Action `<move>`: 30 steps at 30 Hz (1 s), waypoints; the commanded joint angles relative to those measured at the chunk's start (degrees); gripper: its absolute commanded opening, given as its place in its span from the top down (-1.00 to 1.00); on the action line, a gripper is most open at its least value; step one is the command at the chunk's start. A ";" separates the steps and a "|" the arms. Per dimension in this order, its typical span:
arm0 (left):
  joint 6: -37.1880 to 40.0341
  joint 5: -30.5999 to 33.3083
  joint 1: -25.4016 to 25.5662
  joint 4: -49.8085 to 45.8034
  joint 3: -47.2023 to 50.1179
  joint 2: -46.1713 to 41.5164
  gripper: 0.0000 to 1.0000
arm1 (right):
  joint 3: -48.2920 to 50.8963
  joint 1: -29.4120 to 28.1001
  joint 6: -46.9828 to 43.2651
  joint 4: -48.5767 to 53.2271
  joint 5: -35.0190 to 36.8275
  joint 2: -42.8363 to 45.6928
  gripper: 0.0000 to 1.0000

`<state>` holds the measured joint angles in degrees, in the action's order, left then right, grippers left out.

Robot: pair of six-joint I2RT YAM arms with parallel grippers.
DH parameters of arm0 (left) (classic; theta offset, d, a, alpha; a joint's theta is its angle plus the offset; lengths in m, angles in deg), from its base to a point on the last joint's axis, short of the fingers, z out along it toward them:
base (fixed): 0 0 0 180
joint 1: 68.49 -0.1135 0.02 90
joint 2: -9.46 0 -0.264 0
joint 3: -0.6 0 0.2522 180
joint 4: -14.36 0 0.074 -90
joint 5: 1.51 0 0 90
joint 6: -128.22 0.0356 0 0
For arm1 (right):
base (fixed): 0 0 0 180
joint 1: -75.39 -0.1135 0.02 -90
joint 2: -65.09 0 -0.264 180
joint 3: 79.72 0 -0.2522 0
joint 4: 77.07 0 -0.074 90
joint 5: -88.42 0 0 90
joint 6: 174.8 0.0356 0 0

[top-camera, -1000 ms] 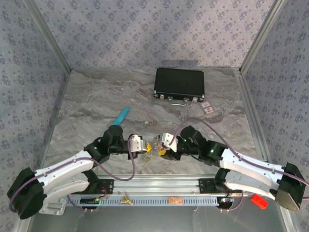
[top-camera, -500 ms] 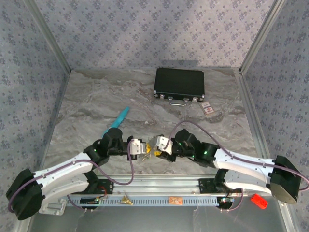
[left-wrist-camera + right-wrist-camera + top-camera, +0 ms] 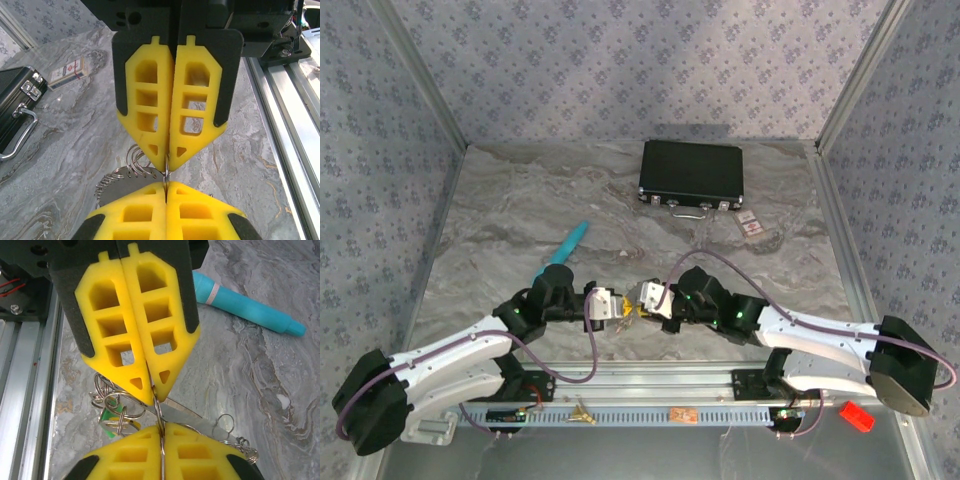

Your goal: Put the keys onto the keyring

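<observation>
Left gripper [image 3: 167, 159]: pads pressed together, tips pinching a thin silver wire. Right gripper [image 3: 152, 390]: closed likewise on that wire, meeting the left tip to tip. We take the wire for the keyring [image 3: 166, 174]. Its gripped stretch runs straight from one claw to the other, left to right in the overhead view, over the marble table [image 3: 520, 220] near the front rail. Small silver loops and a green tag [image 3: 106, 419] hang just beside it. A teal tube [image 3: 240, 302] lies farther out, well apart.
</observation>
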<state>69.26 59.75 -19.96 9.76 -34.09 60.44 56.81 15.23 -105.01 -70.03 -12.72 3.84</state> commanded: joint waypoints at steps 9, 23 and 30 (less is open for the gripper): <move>-1.70 0.48 0.52 4.38 -0.34 1.06 0.87 | -1.49 -0.37 -0.04 -2.85 -1.20 -0.91 1.00; -2.77 0.35 0.59 4.67 -1.14 3.42 0.83 | -1.03 -0.36 0.74 -5.14 -1.49 -1.08 1.00; -2.36 0.26 0.55 4.42 -1.80 3.42 1.00 | -0.85 -0.24 0.82 -4.69 -0.38 -0.96 1.00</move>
<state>66.66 60.72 -19.83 12.60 -34.09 63.68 56.81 15.36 -105.16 -71.91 -12.28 2.66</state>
